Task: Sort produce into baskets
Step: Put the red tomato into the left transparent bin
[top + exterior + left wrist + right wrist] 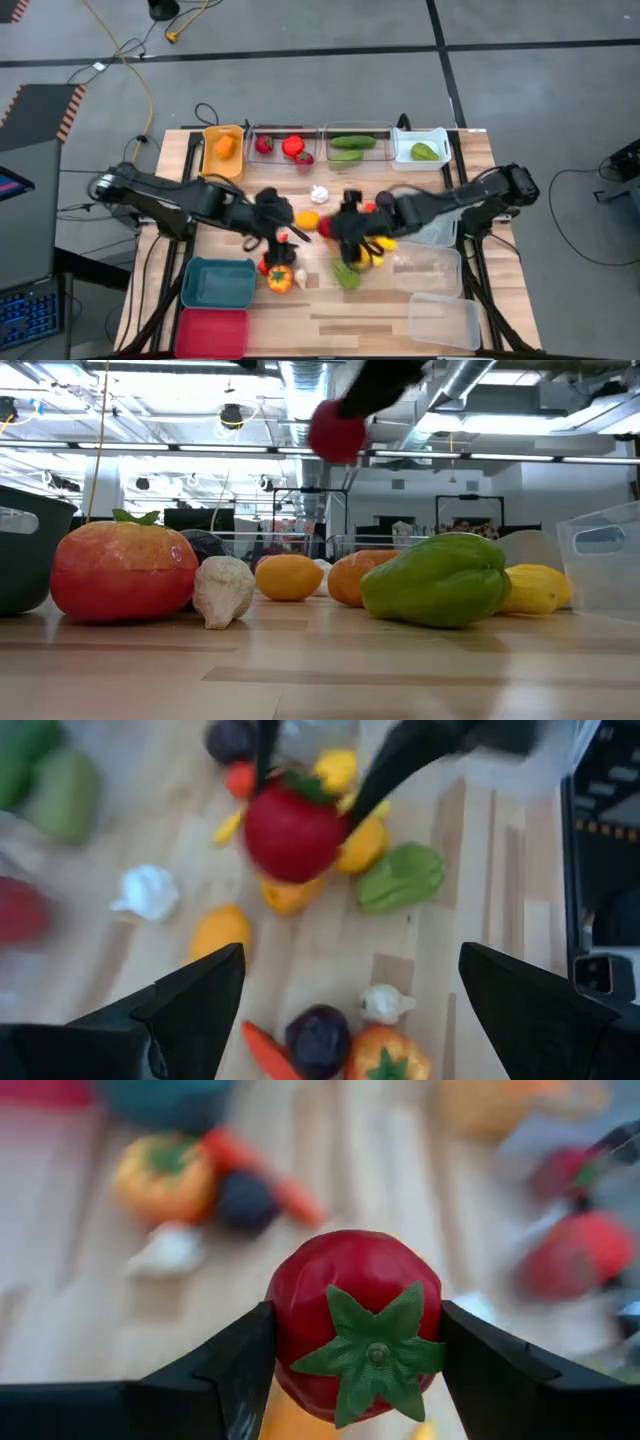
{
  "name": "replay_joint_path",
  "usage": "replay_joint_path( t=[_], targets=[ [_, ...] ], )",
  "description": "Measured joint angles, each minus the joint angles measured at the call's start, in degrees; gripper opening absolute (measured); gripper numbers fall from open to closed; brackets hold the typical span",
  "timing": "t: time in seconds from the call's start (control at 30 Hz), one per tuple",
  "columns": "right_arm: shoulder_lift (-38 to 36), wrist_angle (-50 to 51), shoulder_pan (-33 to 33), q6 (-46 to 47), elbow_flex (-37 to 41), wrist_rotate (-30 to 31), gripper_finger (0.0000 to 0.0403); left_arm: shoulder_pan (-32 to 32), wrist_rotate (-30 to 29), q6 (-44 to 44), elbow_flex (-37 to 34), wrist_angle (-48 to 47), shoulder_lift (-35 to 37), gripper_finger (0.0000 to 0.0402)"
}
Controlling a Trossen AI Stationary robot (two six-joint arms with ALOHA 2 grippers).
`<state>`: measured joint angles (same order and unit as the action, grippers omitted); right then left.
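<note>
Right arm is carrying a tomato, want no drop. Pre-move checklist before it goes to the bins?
1. Right claw shut on the round red toy tomato, green stem facing its camera: ok.
2. Tomato lifted clear of the wooden table: ok.
3. Left claw open, empty, hovering beside the pile: ok.
4. Clear plastic bin holding red produce has room: ok.
5. Path between the two arms clear: cannot tell.

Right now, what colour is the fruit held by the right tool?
Red, with a green leafy cap: a tomato clamped in the right tool. The right wrist view shows it best.
</note>
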<state>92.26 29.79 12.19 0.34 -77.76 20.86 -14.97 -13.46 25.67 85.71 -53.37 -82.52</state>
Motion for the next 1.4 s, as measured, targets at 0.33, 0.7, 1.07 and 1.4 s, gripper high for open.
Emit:
replay_joint_path(
  t=[0.33, 0.7, 1.07, 1.4],
  targets=[
    [3.61, -25.74, -18.27, -6.83, -0.04, -3.21, 0.0275, 0.18, -7.83, -0.71, 0.02, -1.17, 11.48, 0.0356],
    [15.53, -42.26, -30.9, -6.8, 0.0, -7.54, 0.0275, 0.21, -11.27, -5.16, 0.02, -1.02, 12.48, 0.0356],
    [23.59, -44.2, -33.66, -6.8, -2.75, -7.64, 0.0276, 0.24, -12.57, -5.02, 0.02, 0.83, 10.08, 0.0356],
    [24.32, -44.09, -33.29, -6.82, -2.64, -7.58, 0.0277, 0.45, -14.09, -4.89, 0.02, 1.03, 10.19, 0.0356]
  ],
)
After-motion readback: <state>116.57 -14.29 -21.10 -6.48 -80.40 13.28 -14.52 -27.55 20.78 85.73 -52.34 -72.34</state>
